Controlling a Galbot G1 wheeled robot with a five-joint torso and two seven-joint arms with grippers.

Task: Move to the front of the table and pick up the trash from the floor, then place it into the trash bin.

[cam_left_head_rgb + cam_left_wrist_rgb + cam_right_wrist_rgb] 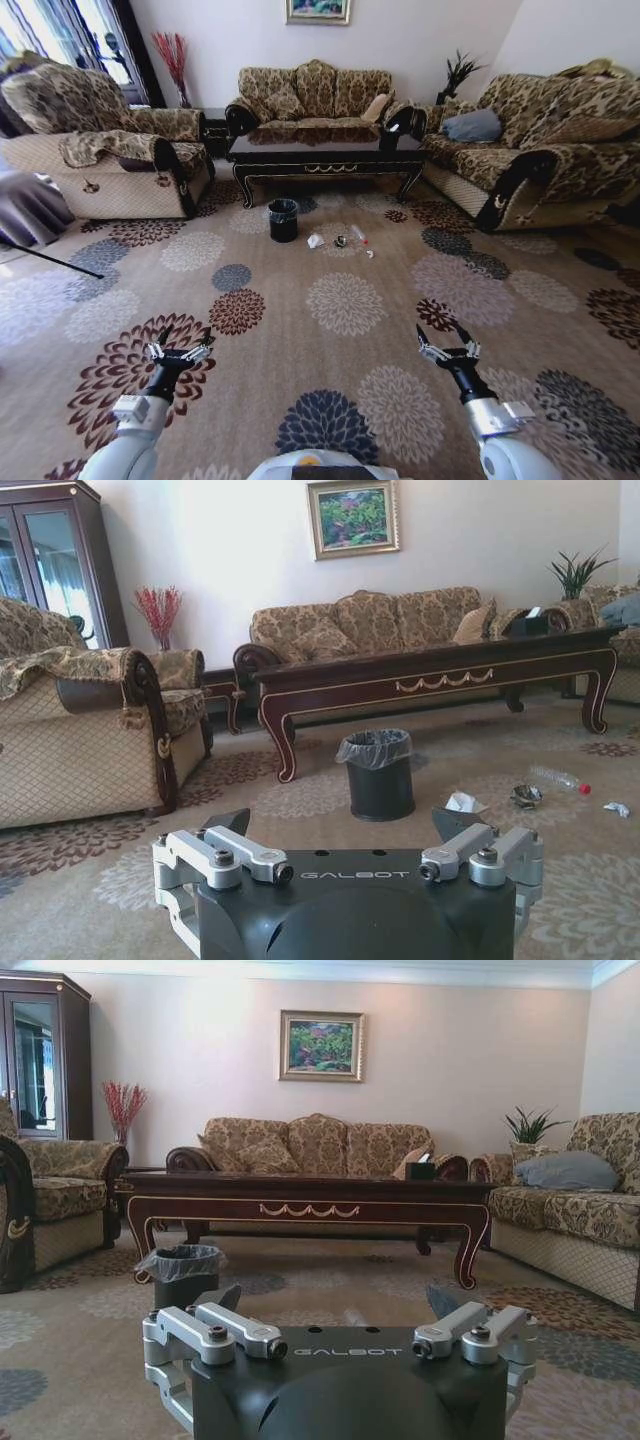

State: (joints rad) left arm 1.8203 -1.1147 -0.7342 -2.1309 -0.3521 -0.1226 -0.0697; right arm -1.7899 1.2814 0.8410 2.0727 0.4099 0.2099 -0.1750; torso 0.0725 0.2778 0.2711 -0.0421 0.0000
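1. Robot faces the table from mid-carpet, well short of it. Both arms ride low and forward, prob. a carry pose for the drive in, not a reach.
2. Left gripper at 7 o'clock in head view, right gripper at 5 o'clock. Both spread wide with nothing between the fingers, hovering over the carpet.
3. Trash lies on the floor in front of the table, approx. 12 o'clock from the robot: crumpled white paper, small dark piece, clear bottle with red cap. All are well apart from both grippers.
4. Trash bin stands just left of the litter, at its 9 o'clock, about as far from the table front. Short haul once a piece is lifted.
5. Bin is lined with a thin bag puffing over the rim; left wrist view shows it upright, inside too dark to tell contents.
6. Judgement: approach step underway, no pick begun.
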